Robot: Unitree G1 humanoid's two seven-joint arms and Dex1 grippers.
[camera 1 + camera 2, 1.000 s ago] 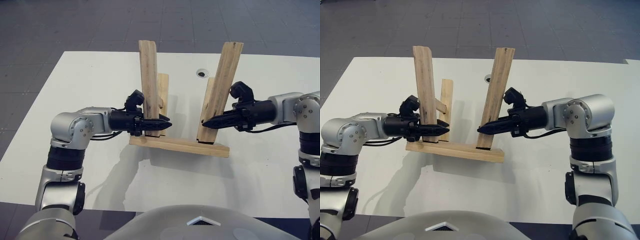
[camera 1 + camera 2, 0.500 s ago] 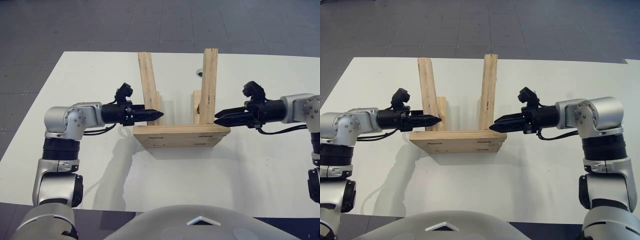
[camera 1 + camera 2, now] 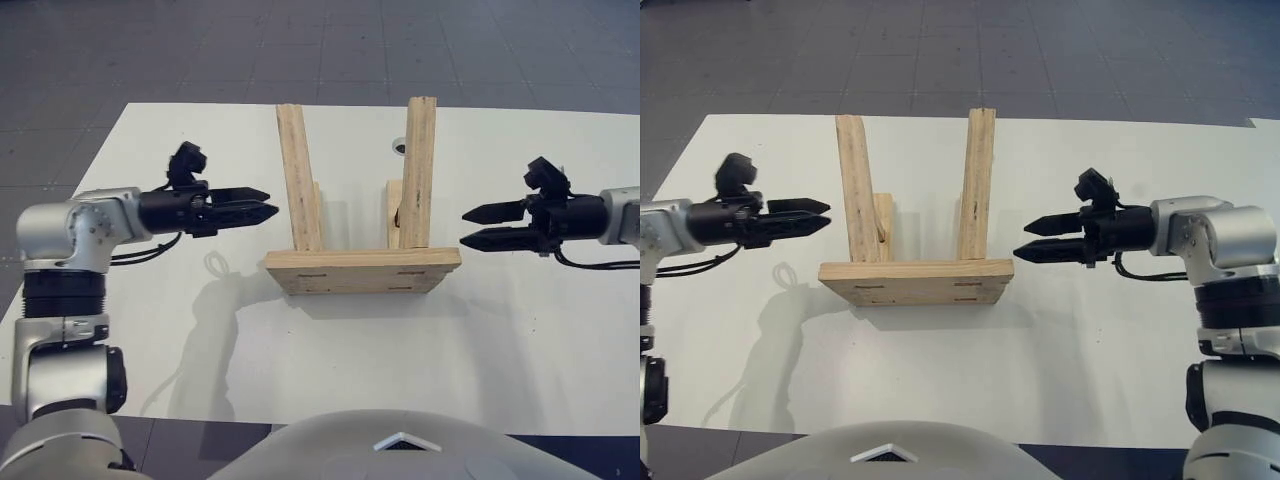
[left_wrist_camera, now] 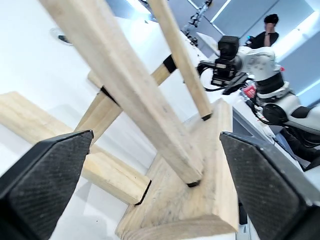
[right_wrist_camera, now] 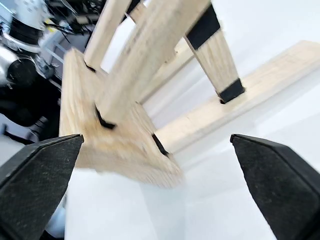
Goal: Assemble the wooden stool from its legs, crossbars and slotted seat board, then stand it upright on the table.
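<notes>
Sitting closest to the near edge of the white table point(image 3: 480, 340) is the slotted seat board point(image 3: 360, 270), standing on its long edge, so the stool point(image 3: 355, 225) is lying on its side, not upright yet. Both grippers hang level with the board, one on each side, and neither touches any wood. The left gripper point(image 3: 270, 202) is off to the stool's left with its fingers spread fairly wide and nothing between them. The right gripper point(image 3: 463, 229) is the same deal on the right side: jaws apart, holding nothing, tips aimed at the stool. From the board the legs run toward the far edge. The two upper legs point(image 3: 298, 180) sit raised off the surface, and the lower ones point(image 3: 321, 215) lie flat on the table, mostly tucked under them. A short crossbar point(image 5: 215, 57) with dark ends ties a lower leg to an upper one. Past the legs, near the far edge, there's a small round hole point(image 3: 402, 147) in the tabletop.
</notes>
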